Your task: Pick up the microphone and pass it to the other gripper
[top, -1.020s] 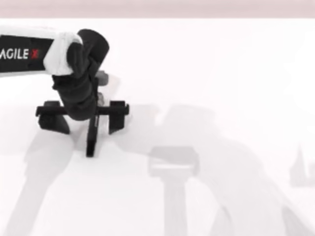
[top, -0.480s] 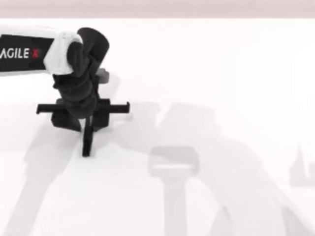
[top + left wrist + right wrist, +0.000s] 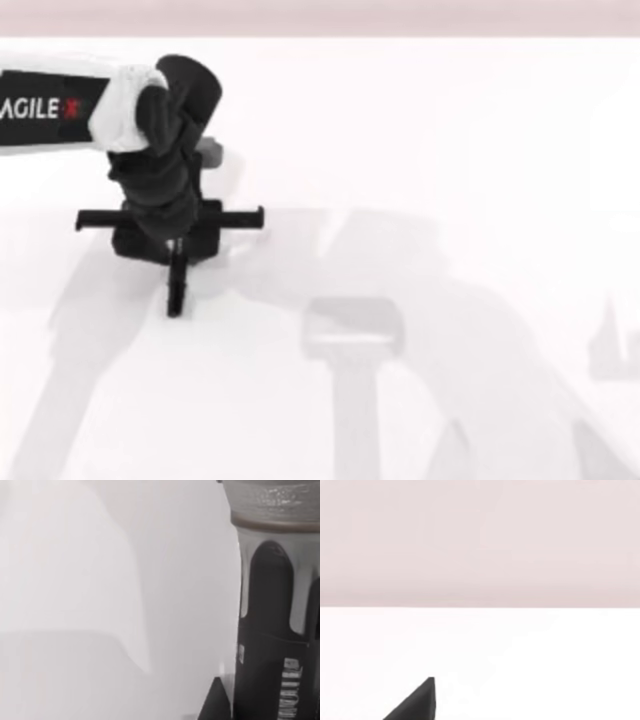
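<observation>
In the top view the microphone lies at the table's left, under my left arm. Its black handle (image 3: 177, 290) pokes out toward the front, and its silver-grey head (image 3: 209, 152) shows behind the wrist. My left gripper (image 3: 174, 243) is shut on the microphone's handle, with the fingers drawn in against it. The left wrist view shows the handle (image 3: 272, 645) and the mesh head (image 3: 272, 502) close up, beside one black fingertip (image 3: 216, 702). My right gripper is outside the top view. In the right wrist view only one of its fingertips (image 3: 420, 702) shows, with nothing beside it.
The white table (image 3: 430, 130) carries only the arms' grey shadows (image 3: 352, 330). A pale pink wall band (image 3: 320, 18) runs along the back edge.
My left gripper's fingers have closed from wide apart onto the microphone handle. The handle's tip has shifted slightly to the left.
</observation>
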Robot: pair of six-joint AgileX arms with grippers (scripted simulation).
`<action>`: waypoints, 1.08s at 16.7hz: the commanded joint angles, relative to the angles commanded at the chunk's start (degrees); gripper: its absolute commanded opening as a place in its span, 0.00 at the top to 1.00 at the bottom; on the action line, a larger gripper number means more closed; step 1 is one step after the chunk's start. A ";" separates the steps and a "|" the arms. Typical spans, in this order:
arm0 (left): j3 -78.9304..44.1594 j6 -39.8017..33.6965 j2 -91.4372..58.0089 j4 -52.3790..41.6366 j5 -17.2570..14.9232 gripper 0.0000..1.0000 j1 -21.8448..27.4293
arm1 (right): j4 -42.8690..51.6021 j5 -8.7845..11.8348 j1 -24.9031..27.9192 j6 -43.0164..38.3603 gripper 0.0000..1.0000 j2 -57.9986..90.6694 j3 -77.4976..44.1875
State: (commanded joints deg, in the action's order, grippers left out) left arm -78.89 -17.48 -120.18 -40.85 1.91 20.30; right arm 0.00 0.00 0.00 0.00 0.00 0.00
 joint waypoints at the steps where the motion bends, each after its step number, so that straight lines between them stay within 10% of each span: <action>1: 0.25 0.32 0.23 1.21 -0.49 1.00 0.02 | 0.00 0.00 0.00 0.00 0.00 0.00 0.00; 18: 20.22 15.26 16.30 72.53 -25.69 1.00 -2.28 | 0.00 0.00 0.00 0.00 0.00 0.00 0.00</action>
State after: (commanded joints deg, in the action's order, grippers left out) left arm -58.67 -2.22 -103.88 31.68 -23.77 18.02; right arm 0.00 0.00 0.00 0.00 0.00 0.00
